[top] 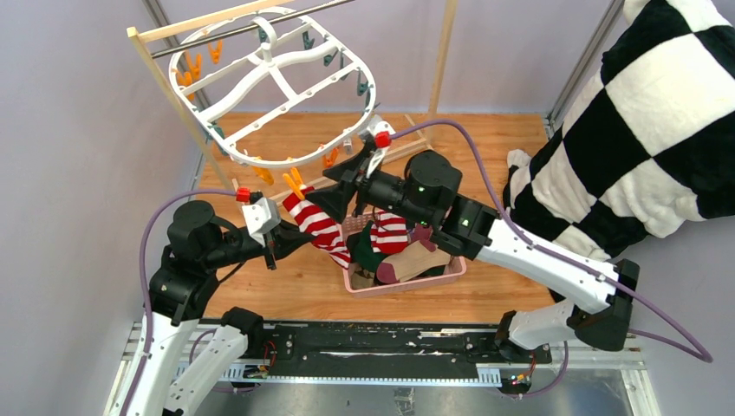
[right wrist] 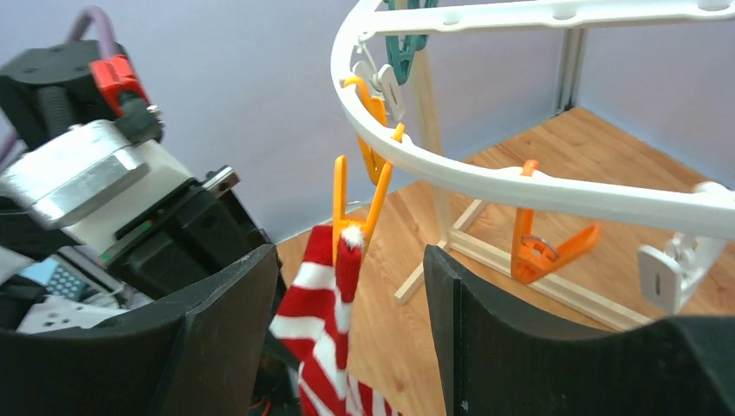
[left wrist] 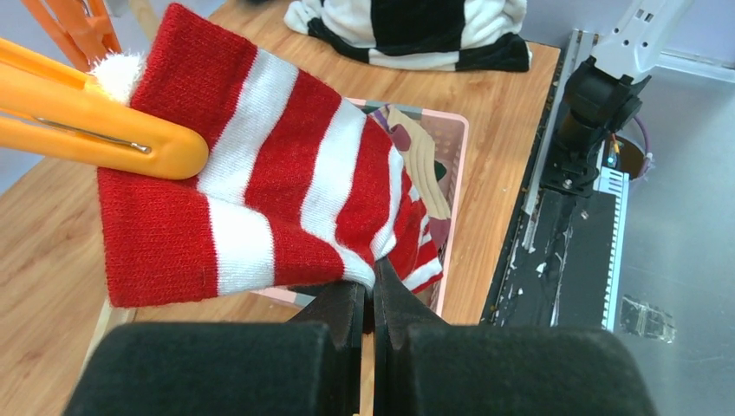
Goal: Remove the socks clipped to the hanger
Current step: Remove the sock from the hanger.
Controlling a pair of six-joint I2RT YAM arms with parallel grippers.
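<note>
A red-and-white striped sock (left wrist: 277, 173) hangs from an orange clip (left wrist: 95, 130) under the white oval hanger (top: 277, 87). My left gripper (left wrist: 374, 277) is shut on the sock's lower edge, just left of the pink basket. In the top view the sock (top: 316, 227) stretches between the left gripper (top: 293, 237) and the clip (top: 295, 184). My right gripper (right wrist: 351, 295) stands open, its fingers on either side of the sock (right wrist: 321, 312) below that clip (right wrist: 355, 204) and apart from both. The hanger's ring (right wrist: 485, 178) curves above it.
A pink slotted basket (top: 407, 282) holds several loose socks, tan, green and maroon among them. The wooden rack frame (top: 173, 95) carries the hanger. A big black-and-white checkered cloth (top: 641, 130) lies at the right. More orange and teal clips (right wrist: 546, 247) dangle from the ring.
</note>
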